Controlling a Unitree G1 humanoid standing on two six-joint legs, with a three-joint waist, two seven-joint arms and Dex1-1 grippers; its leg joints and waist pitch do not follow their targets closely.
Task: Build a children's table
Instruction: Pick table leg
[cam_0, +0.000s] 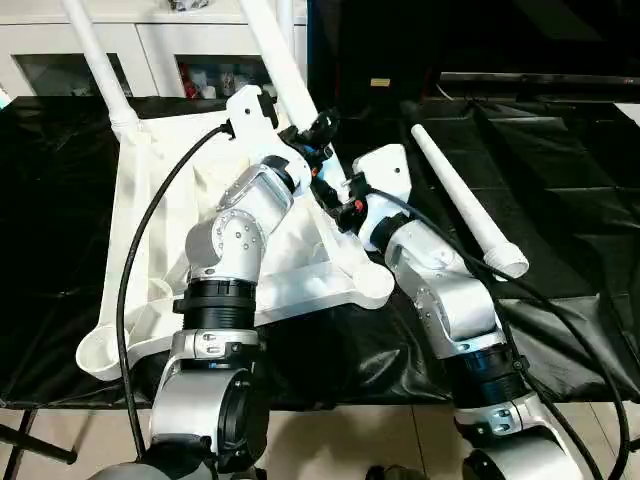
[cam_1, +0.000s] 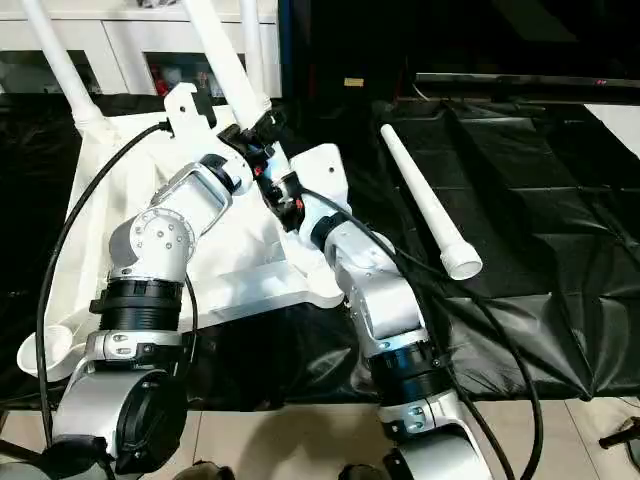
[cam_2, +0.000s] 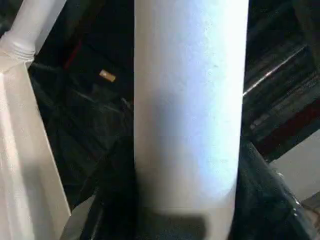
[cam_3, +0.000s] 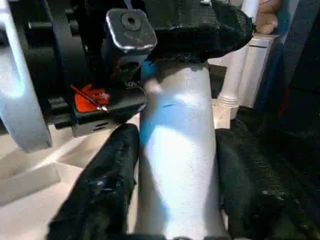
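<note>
The white tabletop (cam_0: 150, 200) lies underside up on the black-covered bench. One white leg (cam_0: 95, 50) stands in its far left corner socket. A second leg (cam_0: 275, 50) rises tilted from the tabletop's right side, its lower end hidden behind my grippers. My left gripper (cam_0: 318, 128) is shut on this leg (cam_2: 190, 100), fingers against both sides. Just below, my right gripper (cam_0: 337, 195) holds the same leg (cam_3: 175, 150) with its fingers (cam_3: 110, 175) against it. Another leg (cam_0: 460, 200) lies loose on the cloth to the right.
A white cabinet (cam_0: 160, 50) with glass doors stands behind the bench. A black cable (cam_0: 135, 260) loops over the tabletop beside my left arm. A dark screen (cam_0: 520, 50) sits at the back right. The bench's front edge (cam_0: 330, 400) runs just before my forearms.
</note>
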